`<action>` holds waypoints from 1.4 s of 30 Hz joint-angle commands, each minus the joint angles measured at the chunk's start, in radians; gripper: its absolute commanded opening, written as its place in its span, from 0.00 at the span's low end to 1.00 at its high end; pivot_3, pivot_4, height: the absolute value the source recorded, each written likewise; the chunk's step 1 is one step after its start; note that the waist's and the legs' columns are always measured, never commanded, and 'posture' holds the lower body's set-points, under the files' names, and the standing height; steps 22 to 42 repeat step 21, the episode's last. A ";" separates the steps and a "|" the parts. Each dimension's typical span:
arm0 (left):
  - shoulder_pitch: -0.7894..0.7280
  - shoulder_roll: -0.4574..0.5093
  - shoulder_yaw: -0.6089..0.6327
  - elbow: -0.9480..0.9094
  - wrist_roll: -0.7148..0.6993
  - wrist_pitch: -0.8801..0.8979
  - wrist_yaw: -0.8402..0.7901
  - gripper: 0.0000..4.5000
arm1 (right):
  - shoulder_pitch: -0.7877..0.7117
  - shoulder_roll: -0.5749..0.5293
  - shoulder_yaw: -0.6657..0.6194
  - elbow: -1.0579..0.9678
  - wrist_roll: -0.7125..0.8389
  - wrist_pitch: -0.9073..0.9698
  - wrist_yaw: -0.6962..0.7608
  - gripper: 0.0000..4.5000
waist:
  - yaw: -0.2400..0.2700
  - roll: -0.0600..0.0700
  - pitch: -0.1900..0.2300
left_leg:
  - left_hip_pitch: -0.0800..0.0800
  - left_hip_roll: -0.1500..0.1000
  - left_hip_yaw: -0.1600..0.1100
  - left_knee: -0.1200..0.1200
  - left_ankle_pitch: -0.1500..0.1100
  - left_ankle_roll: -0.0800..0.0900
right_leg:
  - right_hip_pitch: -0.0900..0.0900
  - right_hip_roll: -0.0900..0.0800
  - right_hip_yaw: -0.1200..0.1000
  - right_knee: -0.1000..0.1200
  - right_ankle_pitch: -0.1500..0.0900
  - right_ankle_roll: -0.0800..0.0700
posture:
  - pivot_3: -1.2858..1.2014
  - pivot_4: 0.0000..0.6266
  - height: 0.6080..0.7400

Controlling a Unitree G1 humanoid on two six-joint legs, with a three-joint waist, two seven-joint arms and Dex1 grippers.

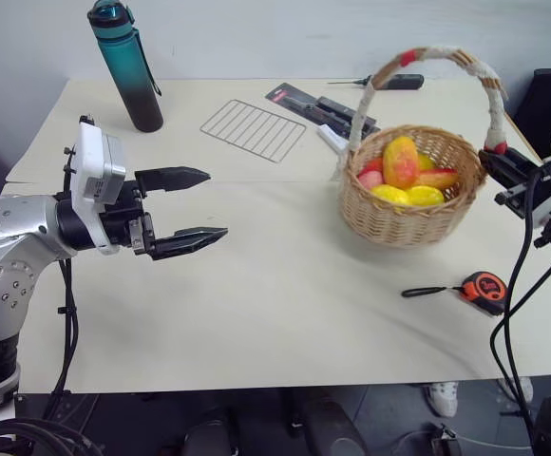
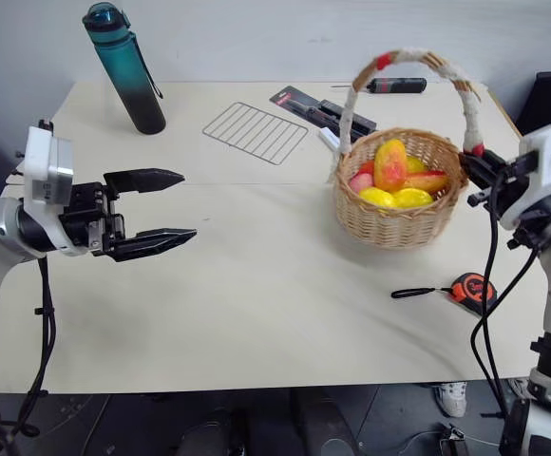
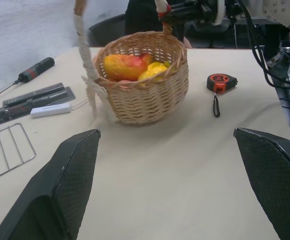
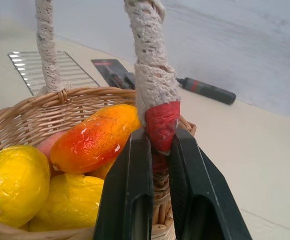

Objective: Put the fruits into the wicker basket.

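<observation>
The wicker basket (image 1: 408,224) hangs above the right part of the table, its tall handle (image 1: 492,100) wrapped in white cloth with red ties. Inside lie the fruits: an upright yellow-orange mango (image 1: 400,161), yellow lemons (image 1: 425,196) and red-blushed pieces (image 4: 96,138). My right gripper (image 1: 491,162) is at the basket's right rim, its two fingers (image 4: 130,190) shut on the red-tied foot of the handle (image 4: 161,120). My left gripper (image 1: 217,202) hovers open and empty over the left half of the table, pointing toward the basket from well away.
An orange-and-black tape measure (image 1: 484,287) lies in front of the basket on the right. At the back are a wire rack (image 1: 255,129), a teal bottle (image 1: 128,66), a black tool pack (image 1: 323,111) and a screwdriver (image 1: 389,83).
</observation>
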 commanded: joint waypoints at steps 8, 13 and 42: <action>-0.044 -0.015 -0.007 0.042 0.011 -0.013 -0.048 1.00 | 0.163 -0.153 -0.166 0.012 0.122 0.053 0.158 0.85 | 0.007 0.001 0.000 | 0.001 0.000 0.000 0.001 0.000 0.000 | 0.001 0.000 0.000 0.001 0.000 0.000 | 0.52 0.24 1.00; -0.050 0.003 -0.005 0.088 0.024 -0.021 -0.109 1.00 | 0.312 -0.377 -0.339 0.152 0.194 0.196 0.409 0.99 | 0.018 0.001 0.001 | 0.001 -0.002 -0.001 0.002 0.000 0.001 | 0.002 -0.001 0.000 0.000 0.000 0.001 | 0.52 0.24 1.00; -0.107 0.009 -0.012 0.167 0.063 -0.058 -0.175 1.00 | 0.402 -0.560 -0.502 0.329 0.229 0.302 0.694 0.99 | 0.006 0.000 0.001 | 0.018 -0.005 -0.003 -0.002 -0.004 0.008 | 0.023 0.000 -0.001 -0.008 -0.002 0.003 | 0.52 0.24 1.00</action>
